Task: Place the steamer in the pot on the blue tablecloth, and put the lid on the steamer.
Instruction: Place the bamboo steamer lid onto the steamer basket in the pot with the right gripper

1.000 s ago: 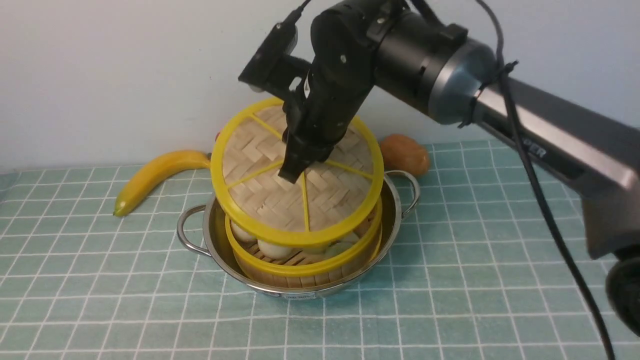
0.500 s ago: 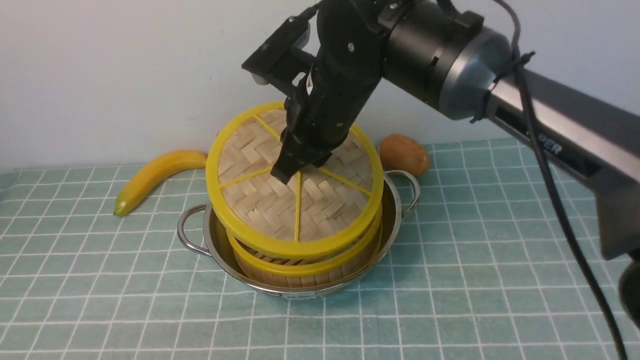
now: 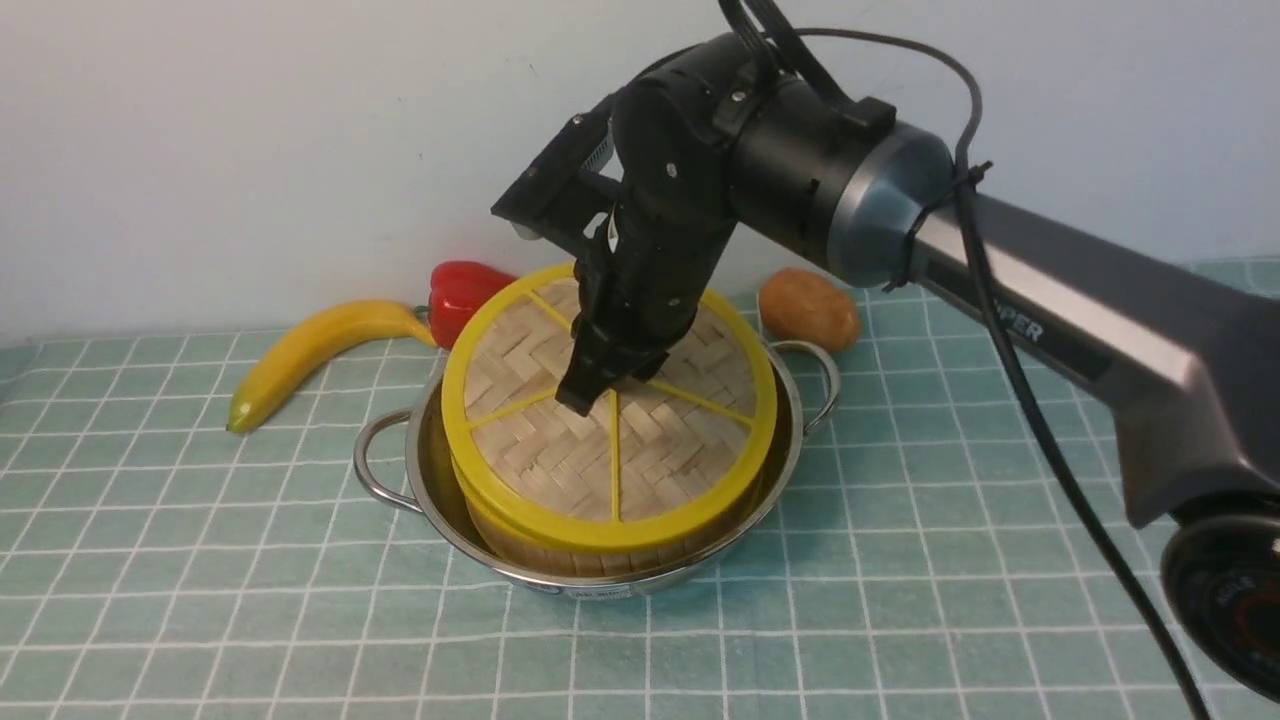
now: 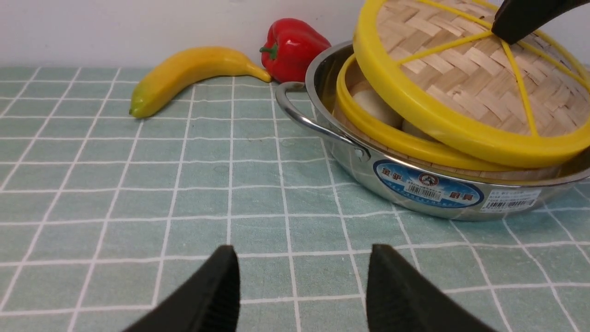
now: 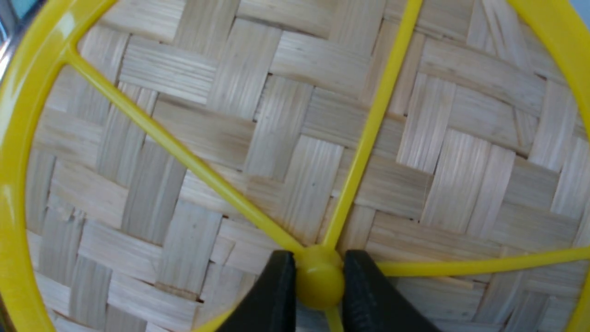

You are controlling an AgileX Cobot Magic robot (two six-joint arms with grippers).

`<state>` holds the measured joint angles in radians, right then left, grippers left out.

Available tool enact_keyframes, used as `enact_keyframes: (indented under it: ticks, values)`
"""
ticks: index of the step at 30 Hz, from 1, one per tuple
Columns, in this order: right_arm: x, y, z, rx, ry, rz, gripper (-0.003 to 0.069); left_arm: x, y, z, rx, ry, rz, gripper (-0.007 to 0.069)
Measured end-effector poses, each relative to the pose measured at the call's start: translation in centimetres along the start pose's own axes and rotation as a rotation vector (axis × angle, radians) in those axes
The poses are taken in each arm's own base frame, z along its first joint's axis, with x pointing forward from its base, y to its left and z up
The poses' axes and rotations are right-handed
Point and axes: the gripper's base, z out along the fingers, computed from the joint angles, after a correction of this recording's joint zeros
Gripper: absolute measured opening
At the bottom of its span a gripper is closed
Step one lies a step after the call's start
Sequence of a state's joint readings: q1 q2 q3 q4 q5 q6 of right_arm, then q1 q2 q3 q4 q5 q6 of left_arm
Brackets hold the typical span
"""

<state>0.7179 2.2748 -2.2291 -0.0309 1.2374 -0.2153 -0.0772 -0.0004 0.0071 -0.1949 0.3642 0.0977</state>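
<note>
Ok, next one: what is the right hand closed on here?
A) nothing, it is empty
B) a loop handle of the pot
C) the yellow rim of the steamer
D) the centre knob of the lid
D: the right wrist view shows the right hand with a finger pressed against each side of the yellow centre knob of the lid.

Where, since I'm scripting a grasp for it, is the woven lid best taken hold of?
By the centre knob, from straight above. The lid is a wide flat disc, likely too broad to span at the rim, and the knob stands up where the spokes meet; the right gripper pinches it so.
</note>
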Motion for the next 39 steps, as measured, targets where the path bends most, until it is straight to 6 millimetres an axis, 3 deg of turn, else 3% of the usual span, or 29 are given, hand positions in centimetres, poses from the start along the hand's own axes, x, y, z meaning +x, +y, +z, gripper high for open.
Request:
enact_keyframes:
  ticks: [39]
  values:
    - [-0.33,-0.30,-0.01,0.034,-0.035,-0.090,0.0145,0.00,0.00,0.00,0.000,0.000,0.000,0.0358]
